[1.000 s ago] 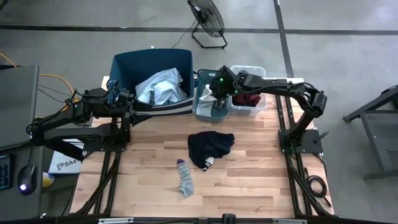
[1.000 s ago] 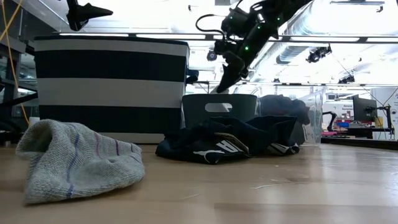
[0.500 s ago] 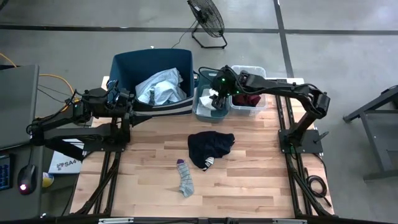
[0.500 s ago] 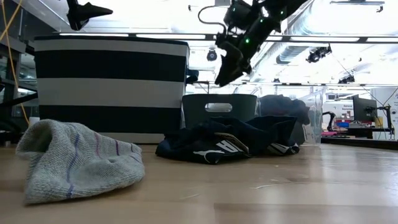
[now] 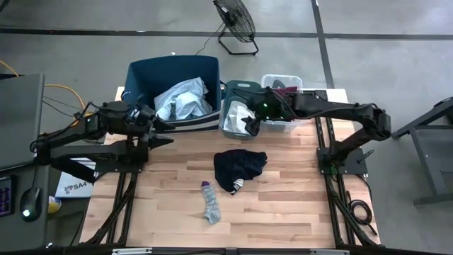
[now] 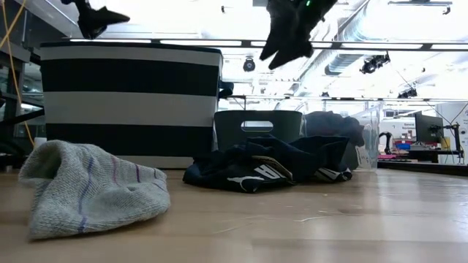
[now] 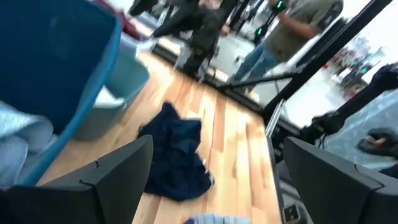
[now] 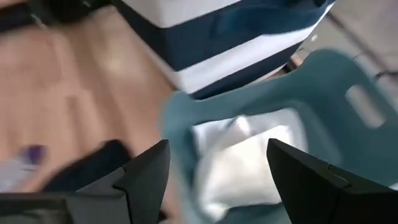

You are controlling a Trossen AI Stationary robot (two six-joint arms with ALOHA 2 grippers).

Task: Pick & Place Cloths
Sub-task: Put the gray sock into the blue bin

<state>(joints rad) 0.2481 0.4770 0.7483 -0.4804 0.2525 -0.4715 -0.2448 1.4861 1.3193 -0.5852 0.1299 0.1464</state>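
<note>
A navy cloth [image 5: 239,168] lies crumpled at the table's middle and also shows in the left wrist view [image 7: 177,152]. Nearer the front lies a grey sock [image 5: 210,204] with a purple toe. A white cloth [image 8: 242,165] rests inside the small teal bin [image 5: 233,129]. My right gripper [image 5: 249,126] hangs open above that bin's near rim, holding nothing. A pale shirt [image 5: 182,99] fills the large striped bin [image 5: 141,74]. A maroon cloth [image 5: 283,112] sits in the clear bin [image 5: 282,79]. My left gripper [image 5: 166,133] waits open by the striped bin's near side.
The three bins stand in a row along the table's far edge. A floor fan [image 5: 236,21] stands beyond the table. A person [image 7: 292,31] stands past the table in the left wrist view. Bare wood lies left and right of the navy cloth.
My right gripper has opened, risen out of the small teal bin and drawn back toward the table's near edge. The white cloth now lies loose in that bin. My left gripper has turned a little at the wrist.
</note>
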